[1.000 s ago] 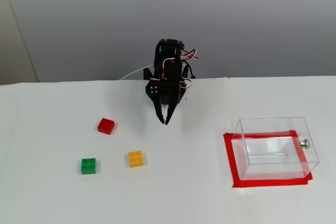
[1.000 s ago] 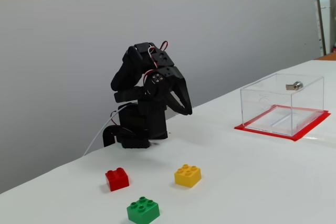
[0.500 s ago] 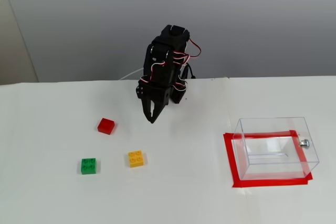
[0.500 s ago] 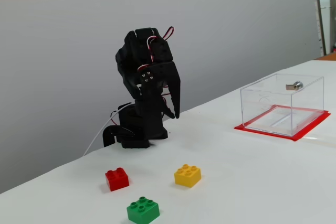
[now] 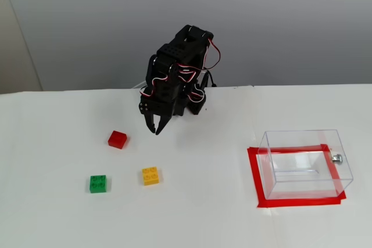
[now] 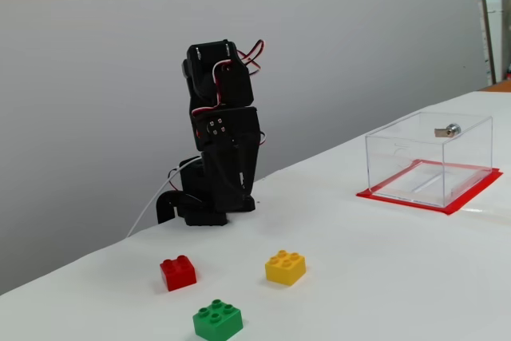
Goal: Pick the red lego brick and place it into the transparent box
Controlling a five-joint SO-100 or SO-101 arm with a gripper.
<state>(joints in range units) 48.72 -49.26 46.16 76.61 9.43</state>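
The red lego brick (image 5: 117, 139) (image 6: 178, 271) sits on the white table (image 5: 209, 213), near the green brick (image 5: 98, 183) and yellow brick (image 5: 151, 175). The gripper (image 5: 155, 127), fingers slightly parted and empty, hangs above the table right of it. The transparent box (image 5: 302, 164) stands well apart on red tape (image 5: 256, 178).

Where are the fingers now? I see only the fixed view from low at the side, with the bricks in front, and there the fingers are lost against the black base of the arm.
Observer: In a fixed view from higher up, the gripper points down at the table, to the right of the red lego brick and clearly apart from it.
Operator: Does the yellow brick block the way from the red one to the box?
Observer: It seems not. In that view the yellow brick lies nearer the camera than a straight line from the red lego brick to the transparent box.
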